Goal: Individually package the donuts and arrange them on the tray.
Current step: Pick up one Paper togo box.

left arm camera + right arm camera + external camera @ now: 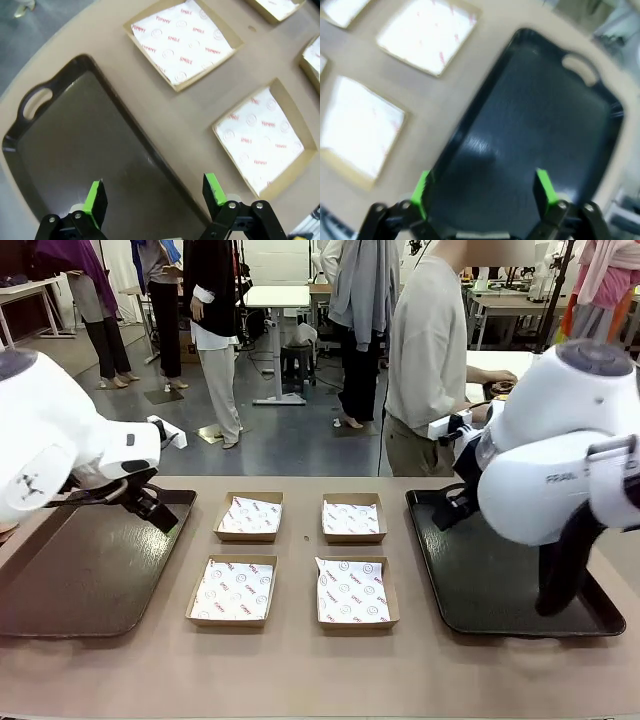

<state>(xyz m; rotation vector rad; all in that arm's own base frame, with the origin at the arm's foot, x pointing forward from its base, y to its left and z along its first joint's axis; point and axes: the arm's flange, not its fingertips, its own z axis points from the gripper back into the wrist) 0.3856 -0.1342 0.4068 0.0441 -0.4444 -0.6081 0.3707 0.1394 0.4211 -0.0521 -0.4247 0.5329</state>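
Note:
The donuts are partly in view. Two dark trays lie on the table, the left tray (90,570) under my left arm and the right tray (470,580) under my right arm. My left gripper (155,192) hangs open above its tray (75,145) with nothing between its green pads. Over the other tray (535,125) my right gripper (482,187) is open too, and it holds nothing. Between the trays stand several shallow cardboard boxes lined with printed paper, such as the near-left box (233,590) and the far-right box (353,518).
A person in a grey top (428,350) stands at the far right side of the table, one hand reaching to a white table behind my right arm. The boxes' walls are low. Bare tabletop runs along the front edge (320,680).

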